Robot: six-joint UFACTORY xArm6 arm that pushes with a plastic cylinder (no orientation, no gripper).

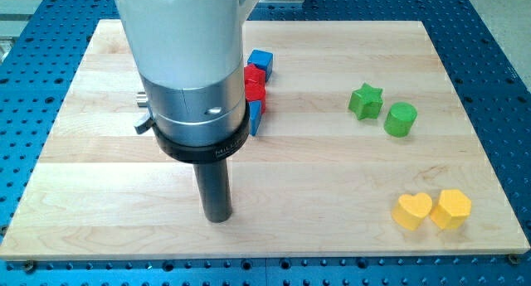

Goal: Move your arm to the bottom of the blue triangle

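My tip [217,219] rests on the wooden board [332,178] at the view's lower middle-left. A blue block [255,116], likely the blue triangle, shows only as a sliver at the arm's right edge, above and right of my tip; its shape is mostly hidden by the arm. A red block [255,82] sits just above it, and a blue cube [261,60] above that. The tip stands well apart from the blue sliver, towards the view's bottom.
A green star [365,100] and a green cylinder [401,119] lie at the view's right. A yellow heart [412,210] and a yellow hexagon [450,208] lie at the lower right. The arm's white and metal body [191,70] covers the upper left-middle.
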